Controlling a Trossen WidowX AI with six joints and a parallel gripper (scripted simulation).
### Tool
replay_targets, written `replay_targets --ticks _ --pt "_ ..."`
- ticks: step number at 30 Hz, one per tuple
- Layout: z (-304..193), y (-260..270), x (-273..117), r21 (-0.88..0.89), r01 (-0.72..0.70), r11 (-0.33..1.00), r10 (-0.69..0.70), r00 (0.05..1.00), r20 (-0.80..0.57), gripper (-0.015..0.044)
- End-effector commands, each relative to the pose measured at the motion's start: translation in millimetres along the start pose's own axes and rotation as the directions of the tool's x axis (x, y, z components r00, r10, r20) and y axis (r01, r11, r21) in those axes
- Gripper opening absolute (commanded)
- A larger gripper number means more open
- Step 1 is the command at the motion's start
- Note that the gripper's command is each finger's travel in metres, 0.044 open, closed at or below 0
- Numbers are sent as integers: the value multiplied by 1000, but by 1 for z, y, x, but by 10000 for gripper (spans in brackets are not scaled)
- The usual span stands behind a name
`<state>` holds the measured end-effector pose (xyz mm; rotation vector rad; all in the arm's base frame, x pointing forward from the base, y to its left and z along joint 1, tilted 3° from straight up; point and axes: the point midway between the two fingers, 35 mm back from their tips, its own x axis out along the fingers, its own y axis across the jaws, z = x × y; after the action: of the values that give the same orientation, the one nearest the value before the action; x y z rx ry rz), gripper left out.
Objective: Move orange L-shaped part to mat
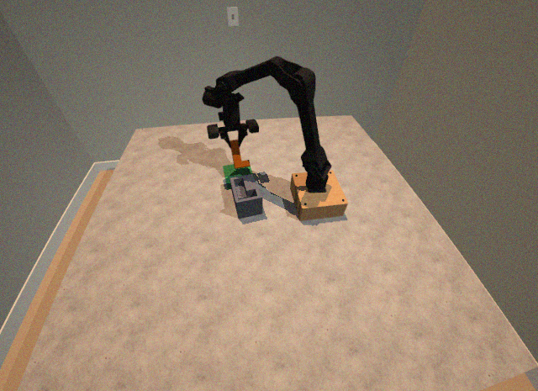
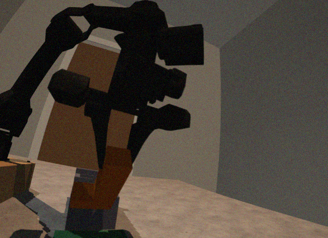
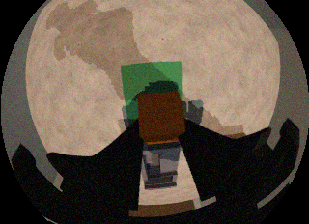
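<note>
The orange L-shaped part [image 1: 237, 157] [image 2: 114, 178] [image 3: 161, 107] is out of the tray and hangs steeply tilted, its L-shaped end lowest and pointing toward the arm's base side. My gripper [image 1: 234, 145] [image 2: 116, 165] [image 3: 158, 122] is shut on its upper end. The part is in the air around the mat's tray side. The grey tray [image 1: 250, 208] [image 2: 84, 220] [image 3: 169, 161] stands on the table, and its pocket shows empty in the top view. The green mat [image 1: 229, 173] [image 2: 63, 234] [image 3: 139, 79] lies beyond the tray, partly shaded. The exact gap between part and mat is hard to tell.
The arm's wooden base block [image 1: 321, 211] [image 2: 7, 177] stands on the table to the right of the tray in the top view. The arm's shadow falls across the table, the mat and the tray. The tray's walls rise close beside the mat.
</note>
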<state>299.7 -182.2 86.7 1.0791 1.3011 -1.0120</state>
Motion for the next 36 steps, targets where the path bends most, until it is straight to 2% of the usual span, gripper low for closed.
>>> replay_targets --ticks 1,36 --pt "0 -1 7 -2 6 1000 -6 1000 -1 0" --pt "-1 -2 57 -2 6 1000 -6 1000 -1 0"
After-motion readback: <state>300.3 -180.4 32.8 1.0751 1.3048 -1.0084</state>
